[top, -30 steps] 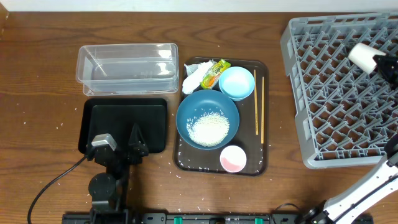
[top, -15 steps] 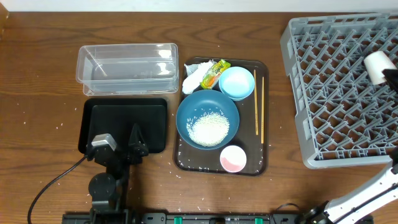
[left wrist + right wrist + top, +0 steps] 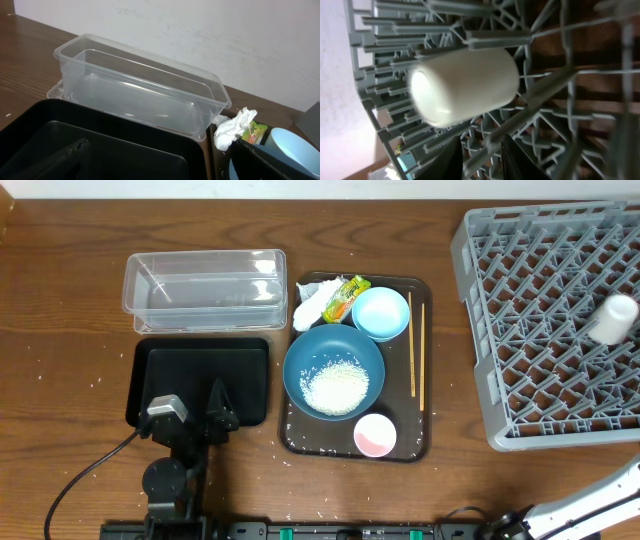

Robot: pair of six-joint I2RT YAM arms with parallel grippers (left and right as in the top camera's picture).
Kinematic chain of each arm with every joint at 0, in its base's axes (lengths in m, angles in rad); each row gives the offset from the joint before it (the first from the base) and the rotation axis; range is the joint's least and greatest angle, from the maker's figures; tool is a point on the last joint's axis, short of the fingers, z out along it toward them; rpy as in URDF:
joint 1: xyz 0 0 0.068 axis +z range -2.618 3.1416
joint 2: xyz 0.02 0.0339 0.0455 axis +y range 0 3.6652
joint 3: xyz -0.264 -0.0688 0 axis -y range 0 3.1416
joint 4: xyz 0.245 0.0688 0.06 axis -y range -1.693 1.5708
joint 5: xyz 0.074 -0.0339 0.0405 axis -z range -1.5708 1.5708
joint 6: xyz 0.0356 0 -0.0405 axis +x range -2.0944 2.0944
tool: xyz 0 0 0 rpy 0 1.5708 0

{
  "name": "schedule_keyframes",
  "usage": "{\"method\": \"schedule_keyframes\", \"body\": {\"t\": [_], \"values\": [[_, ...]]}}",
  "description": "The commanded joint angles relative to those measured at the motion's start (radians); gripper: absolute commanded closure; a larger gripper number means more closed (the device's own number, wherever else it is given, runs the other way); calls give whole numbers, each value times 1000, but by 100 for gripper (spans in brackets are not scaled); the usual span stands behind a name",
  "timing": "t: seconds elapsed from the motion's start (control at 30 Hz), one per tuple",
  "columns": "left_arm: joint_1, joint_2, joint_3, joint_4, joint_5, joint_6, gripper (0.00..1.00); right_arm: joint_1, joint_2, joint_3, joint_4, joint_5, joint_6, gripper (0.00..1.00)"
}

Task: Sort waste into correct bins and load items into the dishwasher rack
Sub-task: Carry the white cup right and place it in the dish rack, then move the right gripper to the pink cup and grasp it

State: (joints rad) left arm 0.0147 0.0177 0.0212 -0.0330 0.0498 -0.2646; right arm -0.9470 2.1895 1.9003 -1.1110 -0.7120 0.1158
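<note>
The white cup (image 3: 612, 319) (image 3: 465, 86) lies on its side on the pegs of the grey dishwasher rack (image 3: 530, 330). My right gripper (image 3: 481, 142) hangs off to the right of it, open a little, with nothing between the fingers. On the brown tray stand the dark-blue bowl (image 3: 316, 352) holding rice (image 3: 335, 387), the light-blue bowl (image 3: 381, 313), the pink cup (image 3: 375, 435) and the chopsticks (image 3: 411, 355). The tissue (image 3: 312, 302) (image 3: 235, 127) and the wrapper (image 3: 345, 297) sit at its back. My left gripper (image 3: 190, 415) (image 3: 160, 145) rests wide open over the black bin (image 3: 245, 375).
The clear tub (image 3: 205, 290) (image 3: 140, 90) stands behind the black bin. The brown tray (image 3: 420, 442) lies between the bins and the rack. Stray rice grains dot the table near the tray's front. My right arm (image 3: 580, 505) enters from the bottom right corner.
The right gripper carried the white cup from the rack's back right toward its right middle, opened and let it go. It has left the overhead view. The left arm has not moved.
</note>
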Motion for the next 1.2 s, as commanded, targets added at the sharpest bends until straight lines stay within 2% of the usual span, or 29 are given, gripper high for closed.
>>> {"method": "schedule_keyframes", "body": {"t": [0.0,0.17,0.33,0.47,0.57,0.67,0.77,0.83,0.93,0.97,1.17], "values": [[-5,0,-17,-34,-8,9,9,4,-147,2,1,95,77,77],[-5,0,-17,-34,-8,9,9,20,-289,2,2,167,127,80],[-5,0,-17,-34,-8,9,9,71,-418,2,-24,108,144,79],[-5,0,-17,-34,-8,9,9,177,-489,2,-131,-31,6,76],[-5,0,-17,-34,-8,9,9,319,-517,2,-272,-37,-126,72],[-5,0,-17,-34,-8,9,9,491,-516,-2,-407,6,-246,65],[-5,0,-17,-34,-8,9,9,683,-516,-39,-469,117,-270,60],[-5,0,-17,-34,-8,9,9,798,-515,-72,-470,188,-270,49],[-5,0,-17,-34,-8,9,9,961,-515,-141,-449,270,-245,15],[-5,0,-17,-34,-8,9,9,1017,-515,-170,-435,303,-223,9],[-5,0,-17,-34,-8,9,9,1257,-515,-314,-346,429,-60,8]]}}
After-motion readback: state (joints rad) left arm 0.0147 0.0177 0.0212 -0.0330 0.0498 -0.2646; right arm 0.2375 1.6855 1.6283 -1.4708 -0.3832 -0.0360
